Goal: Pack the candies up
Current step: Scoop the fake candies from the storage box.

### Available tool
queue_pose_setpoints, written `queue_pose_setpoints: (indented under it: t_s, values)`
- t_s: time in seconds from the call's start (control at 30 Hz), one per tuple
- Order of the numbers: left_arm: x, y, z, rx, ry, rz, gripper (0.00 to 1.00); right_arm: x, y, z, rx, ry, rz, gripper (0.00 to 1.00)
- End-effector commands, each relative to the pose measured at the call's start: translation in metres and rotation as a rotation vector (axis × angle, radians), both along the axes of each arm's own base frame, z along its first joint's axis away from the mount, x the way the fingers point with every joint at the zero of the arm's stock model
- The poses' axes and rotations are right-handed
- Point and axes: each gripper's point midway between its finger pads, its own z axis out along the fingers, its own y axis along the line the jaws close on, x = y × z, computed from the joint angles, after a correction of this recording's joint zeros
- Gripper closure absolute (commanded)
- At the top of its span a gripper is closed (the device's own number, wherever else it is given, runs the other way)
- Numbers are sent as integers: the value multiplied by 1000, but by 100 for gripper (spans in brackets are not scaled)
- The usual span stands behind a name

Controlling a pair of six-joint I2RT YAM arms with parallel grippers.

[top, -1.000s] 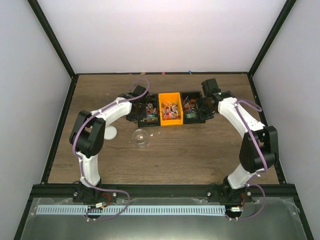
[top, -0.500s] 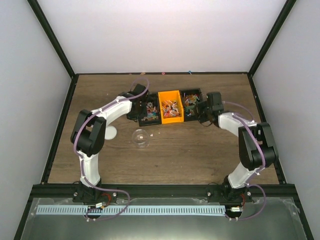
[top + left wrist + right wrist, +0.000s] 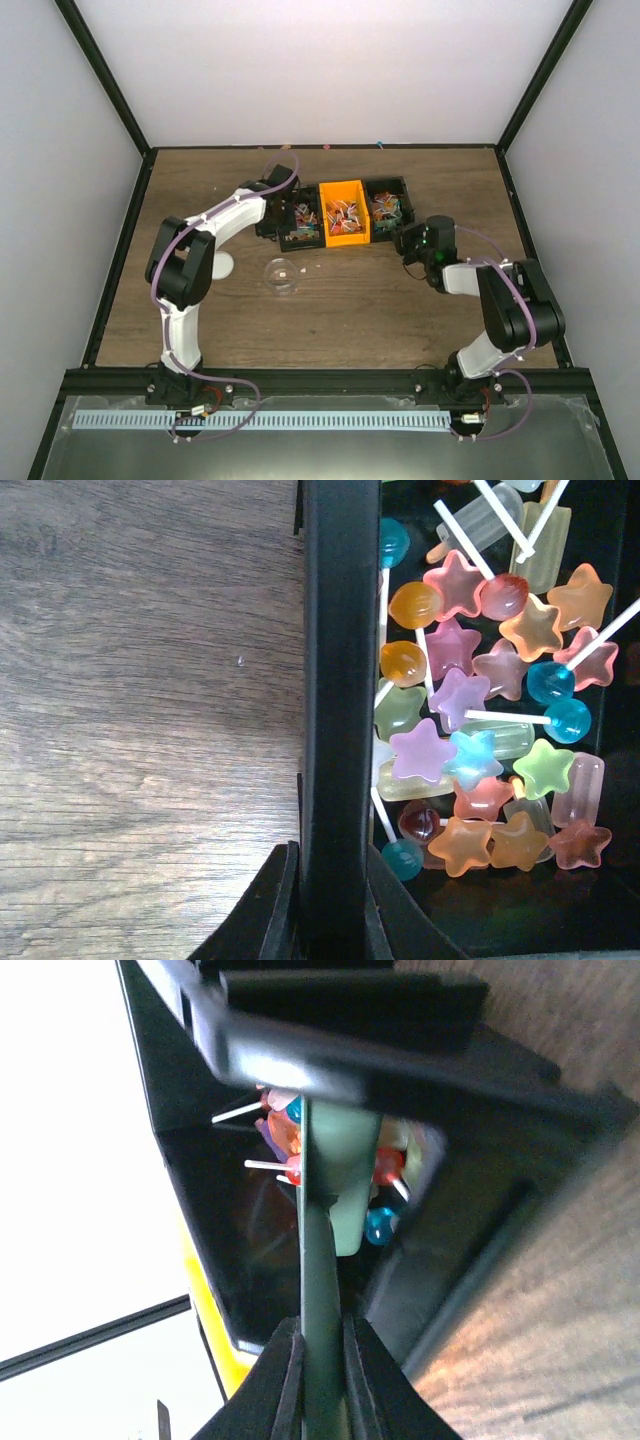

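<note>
The candies are small star-shaped sweets and ball lollipops in mixed colours. They fill the left black bin, the orange bin and the right black bin. My left gripper is shut on the left black bin's wall; it shows in the top view at that bin's left side. My right gripper is shut on the green scoop's handle. The scoop's head reaches into the right black bin among candies. In the top view the right gripper sits low at that bin's near right corner.
A small clear round jar stands in front of the left bin, with a white lid to its left. A loose bit lies near the jar. Black frame posts edge the wooden table.
My right arm has folded down and drawn nearer, bringing its gripper from beside the right black bin to that bin's near right corner. The left arm has barely moved.
</note>
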Motion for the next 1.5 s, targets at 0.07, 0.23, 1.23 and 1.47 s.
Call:
queue_pose_setpoints:
  t_s: [0.07, 0.23, 1.23, 1.47]
  values:
    - [-1, -38, -4, -164, 44, -14, 96, -25, 15, 23, 34, -57, 110, 99]
    - [-2, -36, -1, -156, 36, -17, 95, -38, 7, 22, 31, -77, 99, 99]
    - [10, -32, 58, -160, -106, -68, 50, -57, -11, 80, 37, -301, 109, 99]
    - [17, -24, 67, -169, -125, -66, 37, -70, 1, 98, 12, -365, 218, 99]
